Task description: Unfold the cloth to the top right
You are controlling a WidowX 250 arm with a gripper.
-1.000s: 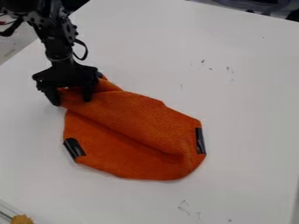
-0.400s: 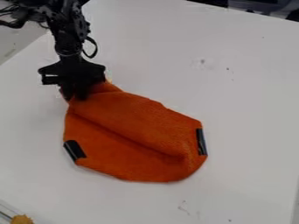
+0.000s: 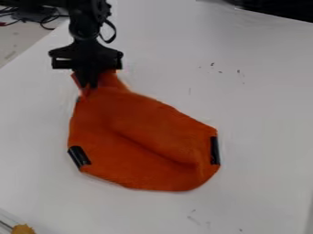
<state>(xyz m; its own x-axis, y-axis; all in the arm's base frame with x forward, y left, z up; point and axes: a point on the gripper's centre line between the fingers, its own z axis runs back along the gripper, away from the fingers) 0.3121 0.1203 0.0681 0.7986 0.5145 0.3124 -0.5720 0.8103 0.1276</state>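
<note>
Your white table [image 3: 263, 109] stretches under the scene, with a few small dark marks [image 3: 212, 64] right of the cloth's upper part. The orange, soft-looking cloth [image 3: 143, 137] lies left of the view's middle, its long axis slanting from the narrow, bunched upper-left end down to the broad lower-right end. You can follow a crease diagonally along it. One black tab [image 3: 79, 156] sits on its lower-left edge, another [image 3: 214, 150] on its right edge. Your black claw [image 3: 89, 87] is over the narrow end, fingers nearly together, pinching the cloth. The arm above it covers part of the background. At your bottom-left corner is a small yellow-orange thing [image 3: 23, 229]; dark cables [image 3: 49, 20] lie at upper left.
</note>
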